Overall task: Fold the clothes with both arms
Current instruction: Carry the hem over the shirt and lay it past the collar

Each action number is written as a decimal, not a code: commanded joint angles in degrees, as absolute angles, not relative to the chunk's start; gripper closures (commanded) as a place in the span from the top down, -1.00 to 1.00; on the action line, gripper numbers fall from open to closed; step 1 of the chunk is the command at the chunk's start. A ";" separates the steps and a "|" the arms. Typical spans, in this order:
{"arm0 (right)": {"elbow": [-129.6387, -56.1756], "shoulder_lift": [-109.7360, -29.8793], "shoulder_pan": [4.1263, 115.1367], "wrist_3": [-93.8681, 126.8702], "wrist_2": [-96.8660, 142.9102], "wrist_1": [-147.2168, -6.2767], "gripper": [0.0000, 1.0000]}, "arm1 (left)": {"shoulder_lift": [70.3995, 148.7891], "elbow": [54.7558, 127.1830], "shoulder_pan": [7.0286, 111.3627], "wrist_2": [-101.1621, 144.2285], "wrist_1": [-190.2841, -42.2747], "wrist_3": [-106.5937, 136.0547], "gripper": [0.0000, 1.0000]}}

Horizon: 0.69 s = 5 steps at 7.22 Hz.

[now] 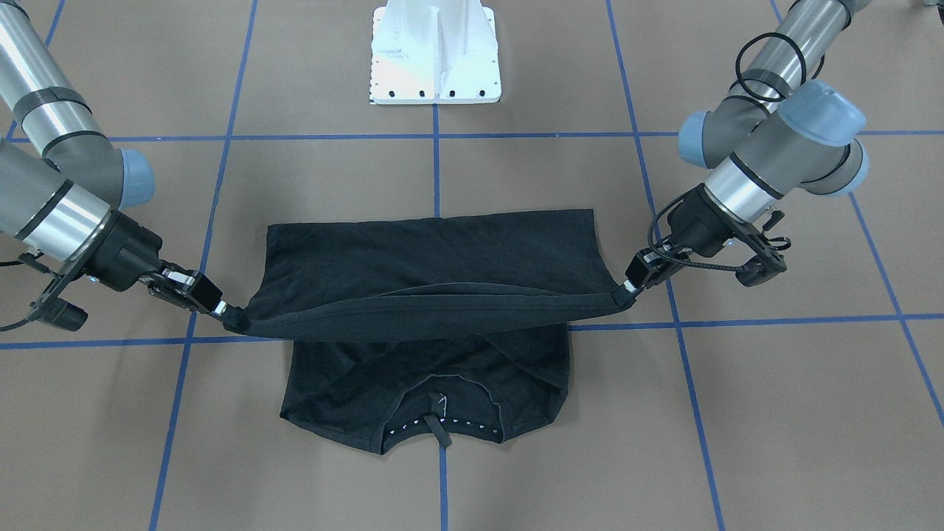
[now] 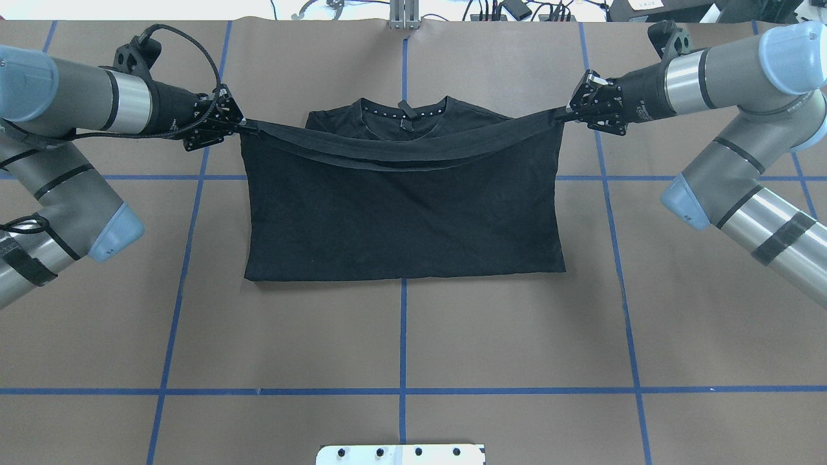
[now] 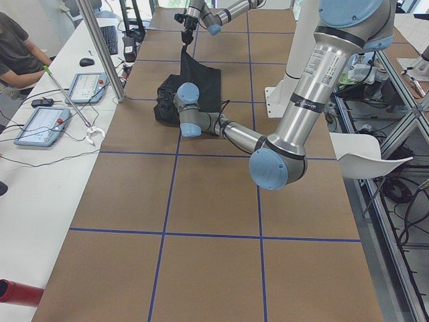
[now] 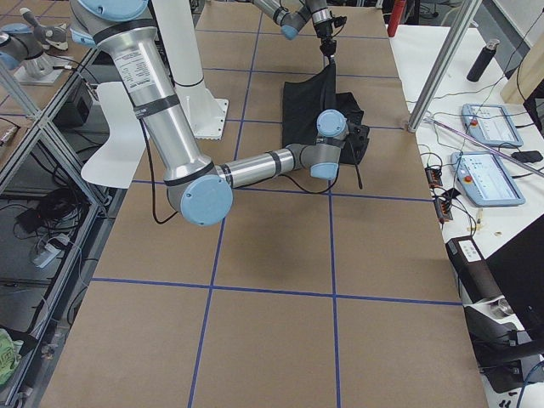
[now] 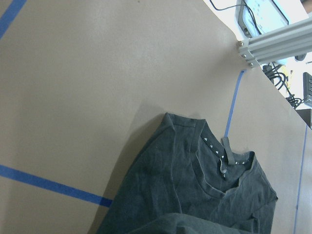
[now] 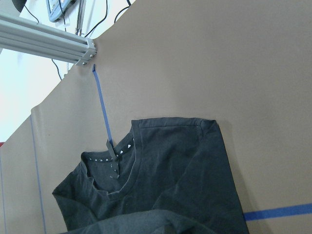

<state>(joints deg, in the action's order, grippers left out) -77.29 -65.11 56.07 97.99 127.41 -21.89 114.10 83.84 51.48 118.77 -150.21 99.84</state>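
The black T-shirt (image 2: 400, 213) lies on the brown table, its collar (image 2: 404, 113) at the far side from the robot. The graphic is hidden. Its hem edge is lifted and stretched taut between both grippers, hanging over the collar end. My left gripper (image 2: 242, 124) is shut on the hem's left corner; in the front view it (image 1: 625, 291) is on the right. My right gripper (image 2: 561, 115) is shut on the other corner, on the front view's left (image 1: 228, 313). Both wrist views show the collar (image 5: 222, 156) (image 6: 114, 158) lying flat below, with no fingers in view.
The white pedestal base (image 1: 435, 55) stands at the robot's side of the table. Blue tape lines (image 2: 402, 336) grid the brown surface. An aluminium post (image 2: 404, 16) and cables line the far edge. A desk with tablets (image 3: 47, 124) and a seated person is beyond it.
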 commanded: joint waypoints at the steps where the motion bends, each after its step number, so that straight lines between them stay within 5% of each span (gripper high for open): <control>1: -74.89 -64.42 55.99 96.59 124.82 -21.97 -1.00 | 115.65 80.70 51.59 117.52 -150.29 99.84 -1.00; 5: -67.60 -60.38 55.90 95.63 121.12 -21.97 -1.00 | 120.41 72.07 51.59 115.75 -151.08 99.76 -1.00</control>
<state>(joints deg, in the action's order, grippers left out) -68.90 -60.84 55.93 96.02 122.07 -21.90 120.13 73.06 51.59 116.04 -151.03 99.77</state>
